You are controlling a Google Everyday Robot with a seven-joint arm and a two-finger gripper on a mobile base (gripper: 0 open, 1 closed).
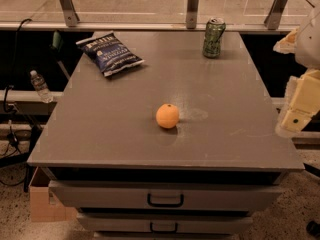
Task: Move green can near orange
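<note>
Camera view, nearest first: drawers (pixel 165 200) under the grey tabletop (pixel 100 134). Farther in, orange (pixel 167 116) at mid-table, well left of the gripper (pixel 298 109). Gripper just past the table's right edge, touching nothing, pale arm links stacked above it; grasp width impossible to tell. Far to its left, dark blue chip bag (pixel 110 53) lying flat. Farthest, green can (pixel 213 37) upright at the far edge, left of and well beyond the gripper, well apart from the orange. Probably light, thin-walled, smooth, easily dented or tipped: best taken gently at mid-body.
</note>
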